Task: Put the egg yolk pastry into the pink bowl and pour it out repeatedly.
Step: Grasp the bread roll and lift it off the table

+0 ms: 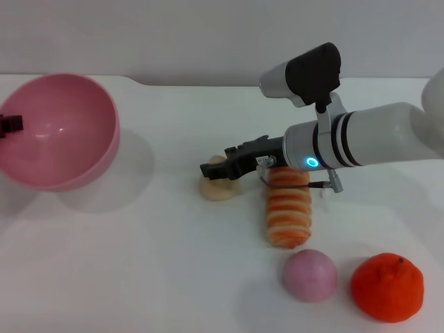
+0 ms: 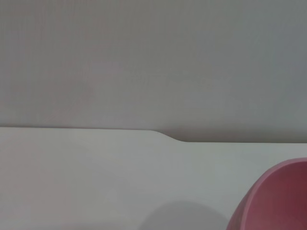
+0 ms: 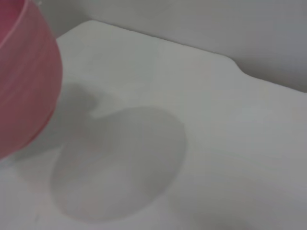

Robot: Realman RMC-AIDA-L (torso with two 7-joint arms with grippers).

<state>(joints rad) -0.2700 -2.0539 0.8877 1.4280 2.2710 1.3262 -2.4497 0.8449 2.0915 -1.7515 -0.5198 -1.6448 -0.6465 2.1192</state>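
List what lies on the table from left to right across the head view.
egg yolk pastry → orange-striped bread roll → pink ball → orange fruit

we see the pink bowl [image 1: 59,132] as smooth, glossy plastic that catches a soft highlight inside, while the egg yolk pastry [image 1: 216,186] looks matt and floury. the table [image 1: 139,263] is a smooth matt white surface, the striped bread roll [image 1: 288,211] has a soft sheen, and the orange [image 1: 386,286] has a dimpled skin.
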